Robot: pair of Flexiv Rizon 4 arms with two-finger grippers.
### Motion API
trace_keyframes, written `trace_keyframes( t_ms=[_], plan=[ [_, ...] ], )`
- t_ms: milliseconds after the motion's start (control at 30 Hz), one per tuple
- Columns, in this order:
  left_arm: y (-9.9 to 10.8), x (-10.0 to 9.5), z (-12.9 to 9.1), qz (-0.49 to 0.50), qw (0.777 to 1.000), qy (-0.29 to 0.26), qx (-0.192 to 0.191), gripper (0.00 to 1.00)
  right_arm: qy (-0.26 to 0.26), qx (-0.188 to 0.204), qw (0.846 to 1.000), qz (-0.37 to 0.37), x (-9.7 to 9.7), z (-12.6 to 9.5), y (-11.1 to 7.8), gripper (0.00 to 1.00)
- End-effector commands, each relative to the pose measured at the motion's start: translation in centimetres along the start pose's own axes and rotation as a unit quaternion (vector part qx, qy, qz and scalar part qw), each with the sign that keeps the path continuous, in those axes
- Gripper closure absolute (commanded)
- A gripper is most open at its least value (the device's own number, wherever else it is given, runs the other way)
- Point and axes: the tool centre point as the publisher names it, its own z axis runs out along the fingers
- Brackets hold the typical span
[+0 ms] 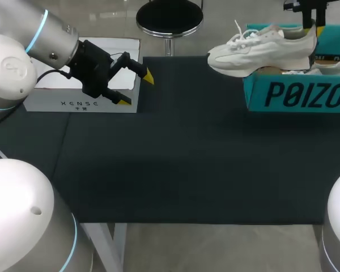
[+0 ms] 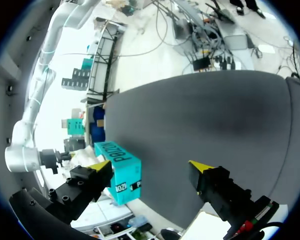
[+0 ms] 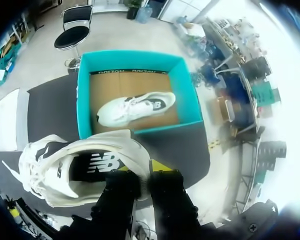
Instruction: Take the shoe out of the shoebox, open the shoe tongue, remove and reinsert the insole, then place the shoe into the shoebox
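Observation:
A white sneaker (image 1: 260, 51) hangs in the air over the near-left corner of the teal shoebox (image 1: 297, 93), toe pointing left. My right gripper (image 1: 313, 22) is shut on its heel collar. In the right wrist view the gripper (image 3: 142, 172) pinches the sneaker's (image 3: 75, 170) heel rim, and below it the open shoebox (image 3: 85, 100) holds a second white shoe (image 3: 135, 107) standing on its sole. My left gripper (image 1: 136, 89) stands open and empty at the back left, above the edge of a white box. Its wrist view shows the wide-open gripper (image 2: 150, 166) and the shoebox (image 2: 117, 170) far off.
A white flat box (image 1: 82, 102) lies at the table's back left under my left arm. A black mat (image 1: 187, 158) covers the table's middle and front. The shoebox stands at the mat's back right corner.

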Motion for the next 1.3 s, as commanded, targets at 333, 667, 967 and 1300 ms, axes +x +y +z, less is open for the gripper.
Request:
trace_keyframes(
  t_ms=[333,667,967,1300],
  plan=[
    [0.0,0.0,0.0,0.000,1.000,0.001,0.000,0.00,0.061,-0.029,0.998,-0.020,-1.3,0.5,1.0,1.00],
    [0.0,0.0,0.0,0.000,1.000,0.001,0.000,0.00,0.083,-0.033,0.996,0.016,-1.9,1.1,2.3,1.00],
    [0.0,0.0,0.0,0.000,1.000,0.001,0.000,0.00,0.057,-0.044,0.995,0.070,-5.0,2.1,6.4,1.00],
    [0.0,0.0,0.0,0.000,1.000,0.001,0.000,0.00,0.002,-0.073,0.991,0.108,-7.8,5.1,10.6,1.00]
  ],
)
